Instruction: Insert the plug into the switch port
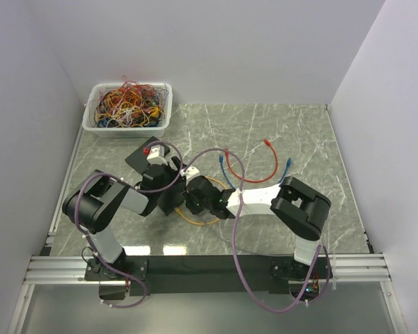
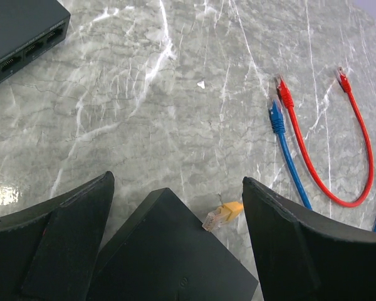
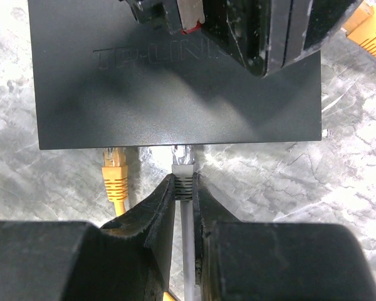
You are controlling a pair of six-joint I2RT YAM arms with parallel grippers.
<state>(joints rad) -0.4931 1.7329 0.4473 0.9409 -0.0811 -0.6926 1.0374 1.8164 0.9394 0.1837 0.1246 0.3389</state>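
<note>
A black switch (image 3: 175, 81) lies at mid-table, seen in the top view (image 1: 168, 203). My right gripper (image 3: 183, 188) is shut on a white plug (image 3: 183, 164), whose clear tip is at the switch's near port edge. A yellow plug (image 3: 114, 172) sits at the same edge just to its left. My left gripper (image 2: 175, 244) is open, its fingers straddling a corner of the switch (image 2: 169, 257). It shows over the switch's far edge in the right wrist view (image 3: 263, 31). Another yellow plug (image 2: 222, 215) lies beside that corner.
A second black switch (image 1: 138, 157) lies behind the left gripper. A red cable (image 1: 265, 170) and blue cables (image 1: 223, 170) lie right of centre. A white bin of tangled cables (image 1: 127, 104) stands at the back left. A yellow cable loop (image 1: 195, 221) lies under the grippers.
</note>
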